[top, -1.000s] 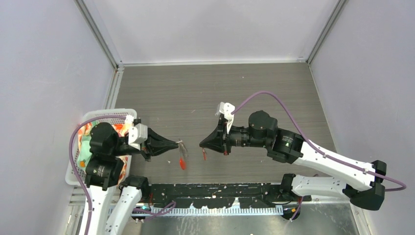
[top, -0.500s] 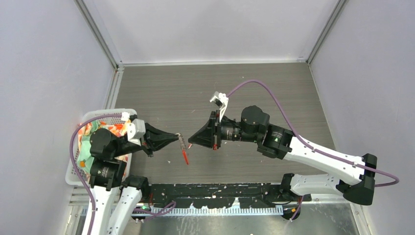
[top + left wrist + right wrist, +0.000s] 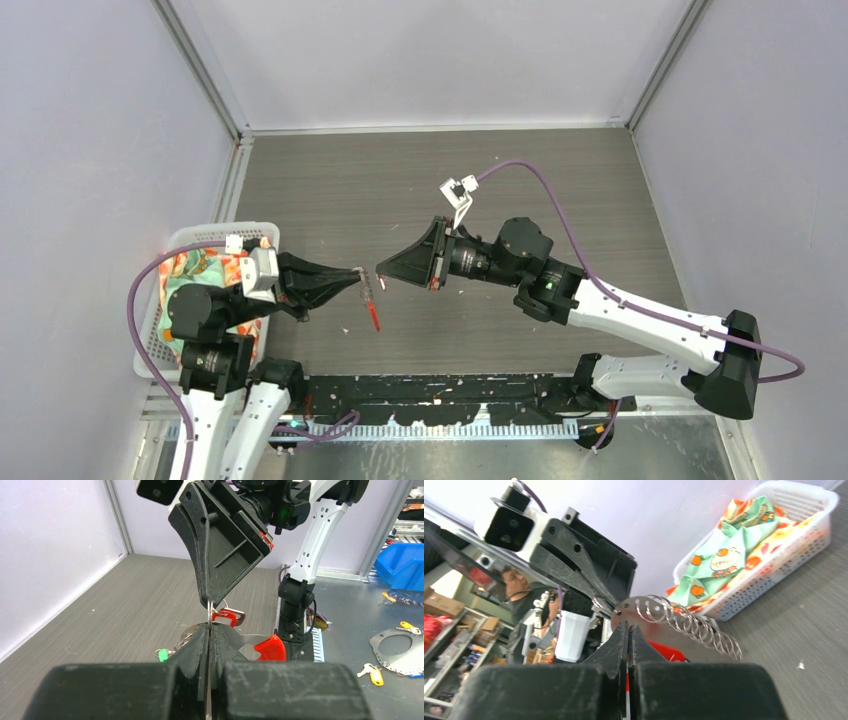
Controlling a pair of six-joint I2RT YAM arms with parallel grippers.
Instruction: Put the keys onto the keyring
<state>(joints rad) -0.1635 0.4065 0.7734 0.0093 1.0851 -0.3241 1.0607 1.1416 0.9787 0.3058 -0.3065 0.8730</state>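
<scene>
My left gripper (image 3: 358, 272) (image 3: 209, 627) is shut on the keyring, a thin metal plate with a wire coil (image 3: 684, 622) and a bright red strip (image 3: 374, 316) (image 3: 270, 647) hanging below. The green-headed key (image 3: 161, 654) dangles beside the left finger, on small wire loops. My right gripper (image 3: 380, 271) (image 3: 628, 625) is shut on the red-and-white-tagged key (image 3: 227, 616); its tag shows as a thin strip between the jaws (image 3: 627, 680). The two gripper tips meet nose to nose above the table, the key right at the keyring's top edge.
A white basket (image 3: 160, 300) (image 3: 774, 540) holding patterned cloth stands at the table's left edge behind my left arm. The grey wood-grain table (image 3: 420, 180) has walls on three sides. Loose keys and metal parts lie off the table (image 3: 395, 645).
My right gripper has moved left and up with the red-tagged key. My left gripper has lifted the keyring. The tips were a little apart and now almost touch.
</scene>
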